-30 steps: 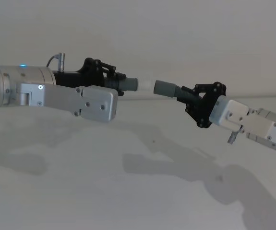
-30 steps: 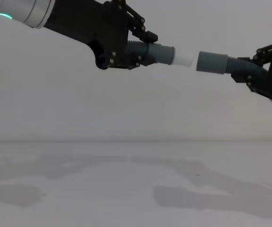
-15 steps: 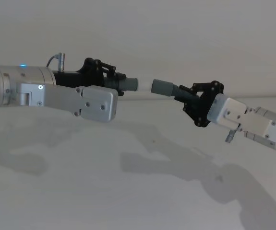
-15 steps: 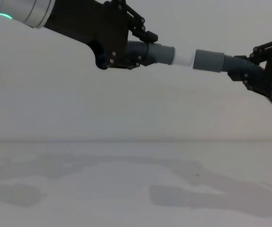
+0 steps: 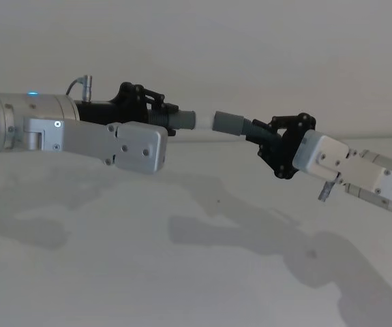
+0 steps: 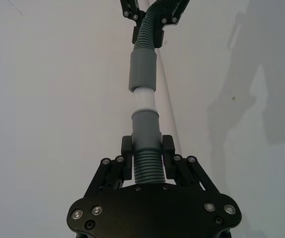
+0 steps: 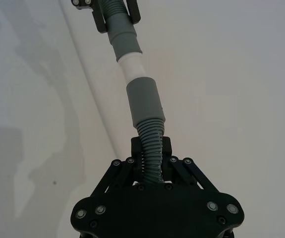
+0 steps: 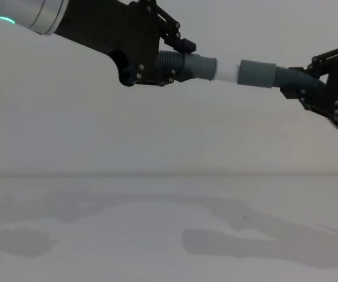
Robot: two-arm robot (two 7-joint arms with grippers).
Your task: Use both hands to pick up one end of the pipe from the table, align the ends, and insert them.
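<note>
Table (image 5: 114, 286): the flat, matte white surface you have before you, plain and unmarked. Soft grey shadows fall across it from about 9 o'clock to 4 o'clock. A small dark speck (image 5: 217, 200) sits on it near the centre.

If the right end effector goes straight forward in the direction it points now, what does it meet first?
Probably the left end effector, since it lies in that line. Before that, the socket cuff held by the right end effector would slide further over the white tip of the other hose piece.
</note>
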